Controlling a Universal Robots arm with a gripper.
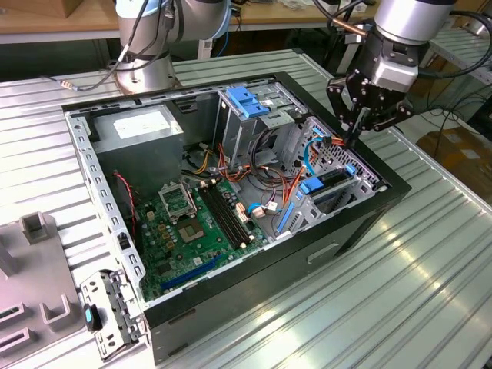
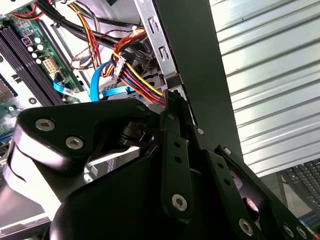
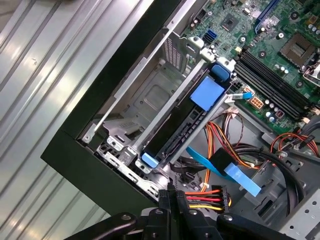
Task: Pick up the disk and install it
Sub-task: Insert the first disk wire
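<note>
Blue rails and end tabs frame the dark flat disk [image 3: 187,120], which sits in the metal drive bay at the corner of the open computer case [image 1: 369,215]. It looks stiff, fairly heavy and shock-sensitive; the plastic tabs seem the safest hold. Above the case's edge, the gripper [image 1: 355,137] has its fingers closed on the connector of a coloured power cable bundle.

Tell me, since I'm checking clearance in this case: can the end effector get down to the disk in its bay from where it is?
Probably yes. The end effector hangs just above the open case's corner, and the disk stands on edge in its bay. The coloured power cable bundle held in the end effector's fingers could snag.
</note>
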